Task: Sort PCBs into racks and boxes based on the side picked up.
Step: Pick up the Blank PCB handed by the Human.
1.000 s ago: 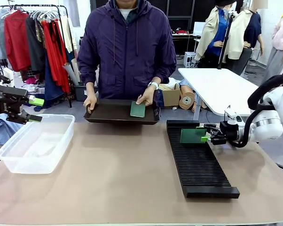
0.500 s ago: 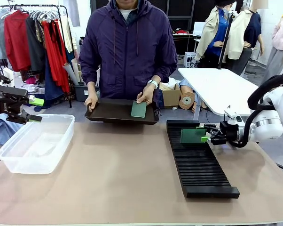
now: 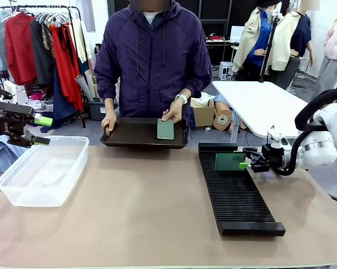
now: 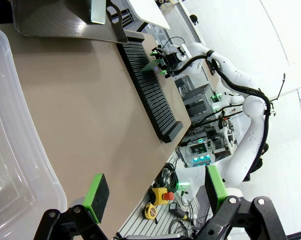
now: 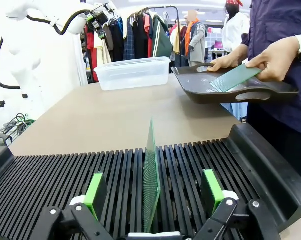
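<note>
One green PCB [image 3: 230, 161] stands upright in a slot at the far end of the black rack [image 3: 238, 196]. My right gripper [image 3: 244, 164] is open around this PCB [image 5: 151, 160], with both green pads [image 5: 95, 192] clear of it. A person at the far side holds a dark tray [image 3: 135, 137] carrying another PCB [image 3: 165, 129], one hand [image 3: 173, 115] resting on that board. My left gripper [image 3: 43, 130] hangs open and empty over the far left edge of the clear box [image 3: 42, 171]. In the left wrist view the left gripper [image 4: 155, 192] has nothing between its pads.
The tan tabletop [image 3: 140, 207] is bare between box and rack. The box [image 5: 133, 72] looks empty. The rack's near slots [image 5: 65, 175] hold nothing. A second white table [image 3: 263, 103] and a clothes rail [image 3: 40, 45] stand behind.
The person has shifted the board on the tray slightly to the right. Both arms have stayed still.
</note>
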Controlling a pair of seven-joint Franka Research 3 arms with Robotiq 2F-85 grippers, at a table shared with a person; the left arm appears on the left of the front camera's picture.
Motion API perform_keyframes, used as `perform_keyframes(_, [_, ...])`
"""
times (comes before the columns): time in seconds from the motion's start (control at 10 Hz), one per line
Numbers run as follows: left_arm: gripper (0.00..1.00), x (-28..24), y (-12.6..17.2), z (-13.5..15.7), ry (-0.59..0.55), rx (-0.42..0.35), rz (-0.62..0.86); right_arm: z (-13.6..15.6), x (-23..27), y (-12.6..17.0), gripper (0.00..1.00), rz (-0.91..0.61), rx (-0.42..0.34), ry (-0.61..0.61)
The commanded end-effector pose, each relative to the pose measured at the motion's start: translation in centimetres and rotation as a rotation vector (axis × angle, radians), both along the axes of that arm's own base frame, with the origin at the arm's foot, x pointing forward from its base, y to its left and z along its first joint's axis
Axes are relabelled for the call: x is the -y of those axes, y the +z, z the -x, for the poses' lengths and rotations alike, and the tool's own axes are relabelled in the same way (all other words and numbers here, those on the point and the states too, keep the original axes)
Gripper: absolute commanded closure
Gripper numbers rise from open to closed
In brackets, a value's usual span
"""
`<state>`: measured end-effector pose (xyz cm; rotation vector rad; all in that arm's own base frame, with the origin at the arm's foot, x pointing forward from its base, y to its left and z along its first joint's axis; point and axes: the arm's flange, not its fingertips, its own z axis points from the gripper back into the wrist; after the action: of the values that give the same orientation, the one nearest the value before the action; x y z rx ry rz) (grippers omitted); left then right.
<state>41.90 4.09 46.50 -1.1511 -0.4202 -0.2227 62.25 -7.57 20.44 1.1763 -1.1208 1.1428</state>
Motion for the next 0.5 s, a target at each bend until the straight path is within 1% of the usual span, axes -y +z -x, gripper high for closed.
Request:
perform_keyframes(0.0, [0.0, -0.1, 0.2, 0.1, -0.004, 0.0, 0.009, 0.0, -0.3, 1.1, 0.0, -0.008, -0.004, -0.002])
perform_keyframes(0.3, [0.0, -0.1, 0.2, 0.1, -0.004, 0.0, 0.009, 0.3, -2.0, 4.3, 0.0, 0.0, 0.01, 0.014])
perform_keyframes(0.4, [0.0, -0.1, 0.2, 0.1, -0.004, 0.0, 0.009, 0.6, -2.3, 5.1, 0.0, 0.012, 0.002, 0.015])
